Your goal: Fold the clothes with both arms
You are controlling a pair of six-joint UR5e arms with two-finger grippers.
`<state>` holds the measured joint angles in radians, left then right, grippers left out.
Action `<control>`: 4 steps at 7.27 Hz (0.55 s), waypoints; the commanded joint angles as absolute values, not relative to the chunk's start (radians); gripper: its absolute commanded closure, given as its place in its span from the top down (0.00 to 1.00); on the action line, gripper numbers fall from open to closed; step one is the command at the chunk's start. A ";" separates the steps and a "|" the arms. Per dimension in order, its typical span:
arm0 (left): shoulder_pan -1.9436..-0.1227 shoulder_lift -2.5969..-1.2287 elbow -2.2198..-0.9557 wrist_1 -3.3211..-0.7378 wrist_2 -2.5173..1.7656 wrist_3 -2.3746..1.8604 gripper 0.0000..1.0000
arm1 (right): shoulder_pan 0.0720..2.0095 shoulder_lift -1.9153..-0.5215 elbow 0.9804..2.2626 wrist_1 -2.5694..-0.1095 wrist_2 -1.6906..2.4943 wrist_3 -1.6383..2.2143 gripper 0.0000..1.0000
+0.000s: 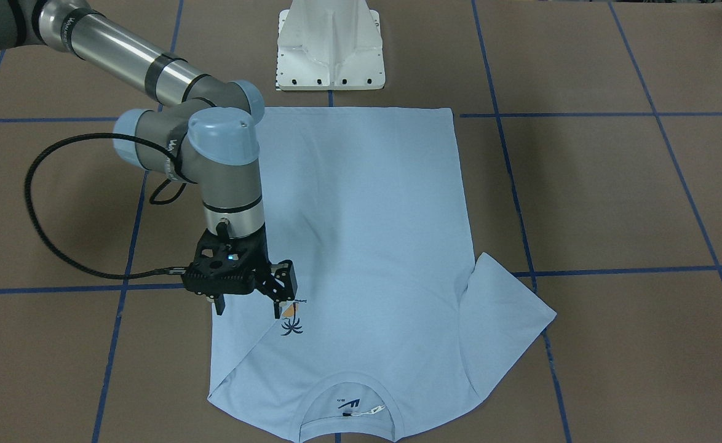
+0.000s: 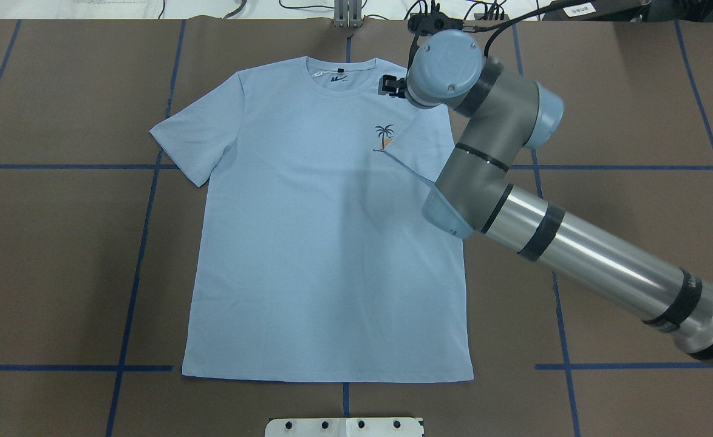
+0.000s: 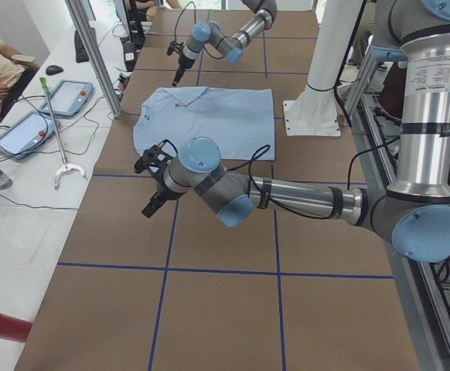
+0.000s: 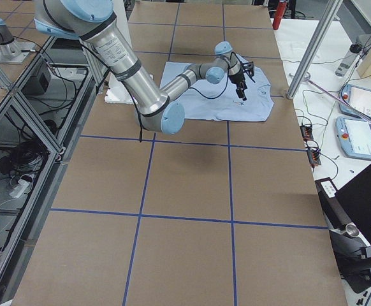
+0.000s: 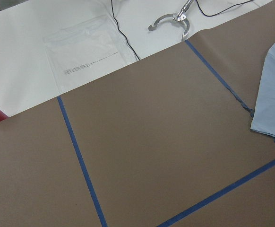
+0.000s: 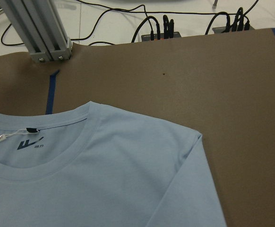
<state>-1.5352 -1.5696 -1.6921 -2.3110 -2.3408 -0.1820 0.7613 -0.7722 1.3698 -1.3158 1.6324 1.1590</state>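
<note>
The right gripper point(image 1: 248, 311) stood with its fingers wide apart and gripped nothing. One fingertip point(image 1: 277, 312) was just beside the palm print point(image 1: 291, 326) of the T-shirt point(image 1: 361, 215), at the tip of the sleeve point(image 2: 414, 142) that lay folded onto the chest. The left gripper point(image 3: 151, 184) hung well apart from the T-shirt; it was open. The T-shirt lay flat on the brown table point(image 1: 613, 197), its hem near the white base point(image 1: 330, 49).

T-shirt point(image 1: 361, 234) on table point(image 1: 613, 184); right end effector point(image 1: 248, 309) over it.
</note>
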 commanded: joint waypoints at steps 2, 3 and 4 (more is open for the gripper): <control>-1.413 -1.637 -1.692 -2.338 -2.256 -0.397 1.00 | 1.057 -0.868 1.541 -1.489 2.008 0.816 1.00; -1.316 -1.666 -1.687 -2.341 -2.152 -0.473 1.00 | 1.150 -0.924 1.554 -1.488 2.107 0.667 1.00; -1.249 -1.721 -1.649 -2.342 -2.087 -0.594 1.00 | 1.210 -0.987 1.558 -1.479 2.162 0.564 1.00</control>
<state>-1.3409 -1.6644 -1.6803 -2.3399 -2.1803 -0.4644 1.1142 -0.9110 1.5422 -1.4820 2.0635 0.7133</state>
